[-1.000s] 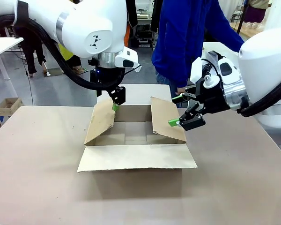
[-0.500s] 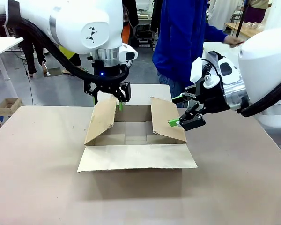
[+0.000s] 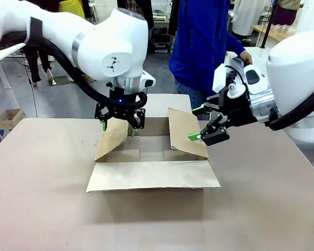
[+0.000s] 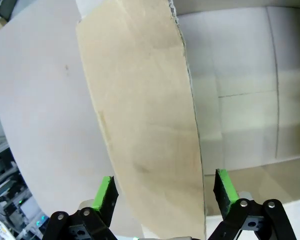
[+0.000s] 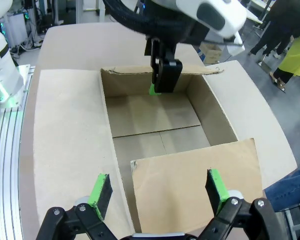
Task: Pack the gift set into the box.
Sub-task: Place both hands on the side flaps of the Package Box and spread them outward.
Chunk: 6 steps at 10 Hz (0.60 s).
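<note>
Left gripper [image 3: 118,124] has dropped and turned over the box [image 3: 152,177]. Its fingers [image 4: 106,196] are spread wide and straddle the upright left flap [image 4: 145,125], not pinching it. Right gripper [image 3: 193,124] unchanged: fingers spread, just beside the right flap [image 3: 186,133]. Box sits mid-surface [image 3: 42,198], between the arms, near flap folded out flat. Person [image 3: 209,42] in blue at far side.
</note>
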{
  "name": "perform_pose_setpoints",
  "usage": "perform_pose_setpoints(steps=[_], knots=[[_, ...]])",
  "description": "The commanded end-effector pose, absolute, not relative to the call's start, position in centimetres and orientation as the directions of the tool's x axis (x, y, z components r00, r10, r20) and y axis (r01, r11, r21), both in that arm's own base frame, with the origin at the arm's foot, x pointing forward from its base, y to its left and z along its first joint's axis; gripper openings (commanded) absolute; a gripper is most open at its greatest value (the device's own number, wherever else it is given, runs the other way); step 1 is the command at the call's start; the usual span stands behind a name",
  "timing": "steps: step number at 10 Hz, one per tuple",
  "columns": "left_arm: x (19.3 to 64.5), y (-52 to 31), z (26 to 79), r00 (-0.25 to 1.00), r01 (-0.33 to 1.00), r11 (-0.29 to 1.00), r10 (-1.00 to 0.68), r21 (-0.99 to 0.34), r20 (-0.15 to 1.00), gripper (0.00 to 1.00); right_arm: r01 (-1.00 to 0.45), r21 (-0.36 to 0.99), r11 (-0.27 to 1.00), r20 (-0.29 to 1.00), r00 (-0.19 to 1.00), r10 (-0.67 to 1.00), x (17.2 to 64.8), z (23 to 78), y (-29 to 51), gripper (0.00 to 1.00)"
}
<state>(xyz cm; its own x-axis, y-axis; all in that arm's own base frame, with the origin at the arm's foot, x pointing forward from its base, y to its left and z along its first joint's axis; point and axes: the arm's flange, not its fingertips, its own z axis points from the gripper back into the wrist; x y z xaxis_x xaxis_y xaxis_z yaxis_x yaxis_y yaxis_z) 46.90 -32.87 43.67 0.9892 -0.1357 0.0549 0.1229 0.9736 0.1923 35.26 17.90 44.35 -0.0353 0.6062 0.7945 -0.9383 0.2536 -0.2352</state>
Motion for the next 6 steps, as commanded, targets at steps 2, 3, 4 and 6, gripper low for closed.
perform_pose_setpoints(steps=[2,3,4,6], knots=[[47.1,-32.7,44.7,0.992,0.065,0.967,-0.090,0.245,0.093,1.00,-0.934,-0.255,0.251,0.786,-0.049,0.616,35.3,44.6,17.7,1.00],[47.0,-31.8,45.0,0.992,0.067,0.960,-0.094,0.271,0.088,1.00,-0.934,-0.255,0.251,0.786,-0.049,0.616,35.3,44.6,17.7,1.00],[47.2,-30.6,45.2,0.994,0.045,0.950,-0.074,0.309,0.082,1.00,-0.934,-0.255,0.251,0.786,-0.049,0.616,35.3,44.6,17.7,1.00],[46.9,-27.9,46.0,0.996,0.006,0.944,-0.036,0.331,0.085,1.00,-0.934,-0.255,0.251,0.786,-0.049,0.616,35.3,44.6,17.7,1.00]])
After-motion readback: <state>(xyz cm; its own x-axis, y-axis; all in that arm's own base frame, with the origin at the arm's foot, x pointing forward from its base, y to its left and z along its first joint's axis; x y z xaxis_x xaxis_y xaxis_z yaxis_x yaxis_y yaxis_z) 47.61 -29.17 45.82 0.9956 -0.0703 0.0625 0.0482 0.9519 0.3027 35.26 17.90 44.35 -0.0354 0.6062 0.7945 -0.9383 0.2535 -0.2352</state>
